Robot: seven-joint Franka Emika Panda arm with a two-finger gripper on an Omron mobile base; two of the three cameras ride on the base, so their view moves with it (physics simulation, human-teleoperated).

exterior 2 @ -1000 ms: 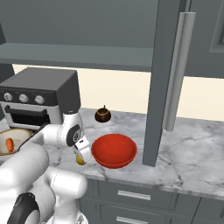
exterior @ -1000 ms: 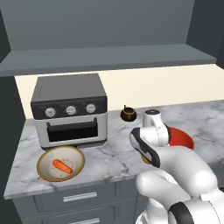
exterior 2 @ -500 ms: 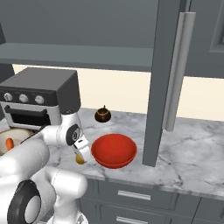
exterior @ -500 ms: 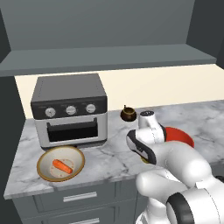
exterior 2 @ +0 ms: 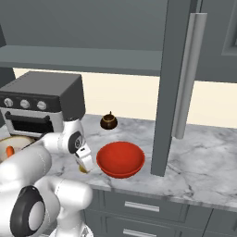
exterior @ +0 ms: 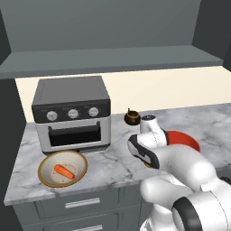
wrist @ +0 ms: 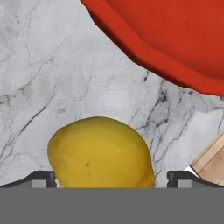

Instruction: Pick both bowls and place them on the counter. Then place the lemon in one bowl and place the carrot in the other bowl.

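Two bowls sit on the marble worktop [exterior: 113, 164]: the red bowl [exterior 2: 121, 159] right of the arm, the cream bowl [exterior: 62, 168] in front of the toaster oven [exterior: 72, 113] with the carrot [exterior: 64, 171] inside. Fingers [wrist: 113, 178] spread wide, one on each side of the lemon [wrist: 101, 152], which lies on the worktop just beside the red bowl. Whether the tips touch the lemon cannot be told.
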